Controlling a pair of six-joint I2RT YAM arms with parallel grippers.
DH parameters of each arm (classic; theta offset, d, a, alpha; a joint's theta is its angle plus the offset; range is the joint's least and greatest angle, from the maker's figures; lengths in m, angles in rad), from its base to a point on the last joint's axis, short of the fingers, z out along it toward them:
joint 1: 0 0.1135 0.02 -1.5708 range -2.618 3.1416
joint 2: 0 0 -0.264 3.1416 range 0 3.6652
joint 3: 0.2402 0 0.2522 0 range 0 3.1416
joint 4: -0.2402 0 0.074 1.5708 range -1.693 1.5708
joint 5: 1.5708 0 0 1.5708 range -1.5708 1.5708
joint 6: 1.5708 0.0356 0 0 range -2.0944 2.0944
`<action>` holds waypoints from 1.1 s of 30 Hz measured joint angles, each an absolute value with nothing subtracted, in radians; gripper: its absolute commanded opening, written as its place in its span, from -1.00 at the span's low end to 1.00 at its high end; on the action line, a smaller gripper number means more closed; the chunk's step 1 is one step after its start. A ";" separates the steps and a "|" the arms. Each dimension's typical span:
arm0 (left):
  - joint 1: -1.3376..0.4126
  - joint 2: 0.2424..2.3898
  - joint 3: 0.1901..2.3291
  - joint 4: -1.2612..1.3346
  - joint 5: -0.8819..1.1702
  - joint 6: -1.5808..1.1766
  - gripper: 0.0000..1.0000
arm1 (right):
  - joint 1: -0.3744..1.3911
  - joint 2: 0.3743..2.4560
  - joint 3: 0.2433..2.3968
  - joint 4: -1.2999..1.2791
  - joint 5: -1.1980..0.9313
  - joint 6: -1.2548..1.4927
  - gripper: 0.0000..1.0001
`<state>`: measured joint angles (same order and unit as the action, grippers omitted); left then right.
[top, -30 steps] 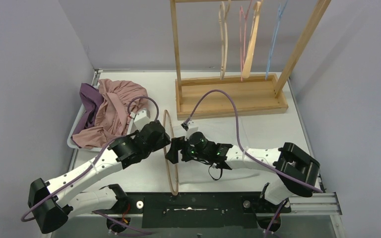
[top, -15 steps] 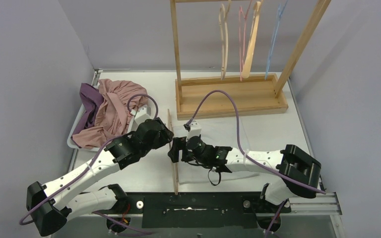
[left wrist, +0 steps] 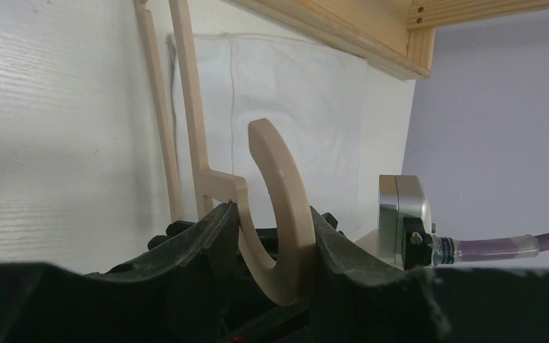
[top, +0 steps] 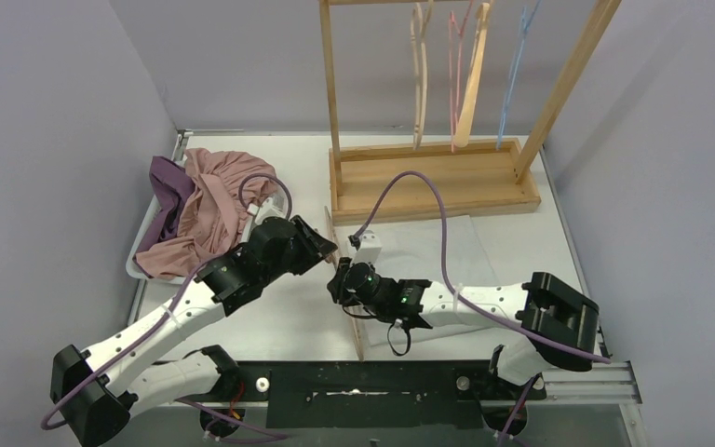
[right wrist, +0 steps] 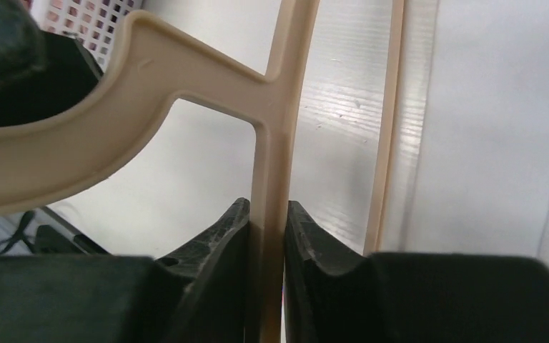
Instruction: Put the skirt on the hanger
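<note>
A pale wooden hanger (top: 354,335) is held edge-on above the table between my two arms. My left gripper (top: 328,250) is partly open around its hook (left wrist: 279,186), with its fingers on either side of it. Just below, my right gripper (top: 342,279) is shut on the hanger's straight arm (right wrist: 271,143), and its lower bar (right wrist: 386,143) runs beside it. The white skirt (top: 484,247) lies flat on the table to the right of the hanger, in front of the rack, and shows behind the hanger in both wrist views (left wrist: 293,93) (right wrist: 500,107).
A white basket (top: 140,265) at the left holds a heap of pink and purple clothes (top: 205,200). A wooden rack (top: 428,177) stands at the back with several hangers (top: 419,65) hung on its rail. Purple cables loop over both arms.
The right gripper has closed onto the hanger's arm. The left gripper has narrowed on the hook. The hanger's near end has swung to the right, and the left gripper has shifted slightly right.
</note>
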<state>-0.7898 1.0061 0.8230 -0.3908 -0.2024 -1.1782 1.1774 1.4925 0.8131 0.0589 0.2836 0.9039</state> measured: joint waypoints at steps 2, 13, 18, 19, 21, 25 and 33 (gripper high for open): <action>-0.768 1.006 0.822 -0.391 -0.184 -1.177 -0.25 | 1.174 1.503 0.813 0.060 0.294 0.909 -0.76; -0.650 0.989 0.850 -0.403 -0.089 -1.119 0.34 | 1.177 1.506 0.811 0.052 0.306 0.923 -0.77; -0.608 0.989 0.936 -0.432 -0.047 -1.062 0.39 | 1.170 1.497 0.792 0.057 0.291 0.889 -0.88; -0.596 0.987 0.957 -0.441 -0.043 -1.049 0.39 | 1.168 1.490 0.782 0.063 0.286 0.882 -0.92; -0.569 0.978 0.993 -0.455 -0.044 -1.024 0.39 | 1.164 1.462 0.751 0.075 0.277 0.872 -1.00; -0.524 0.934 1.005 -0.469 -0.044 -1.004 0.37 | 1.145 1.388 0.670 0.114 0.240 0.865 -1.00; -0.508 0.881 0.777 -0.417 0.059 -1.064 0.07 | 1.041 1.229 0.455 0.323 0.071 0.893 -1.00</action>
<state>-0.5079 0.8814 0.7773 -0.4171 0.0589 -1.0637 1.0412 1.2289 0.4553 0.3233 0.0711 0.8932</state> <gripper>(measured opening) 0.568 0.131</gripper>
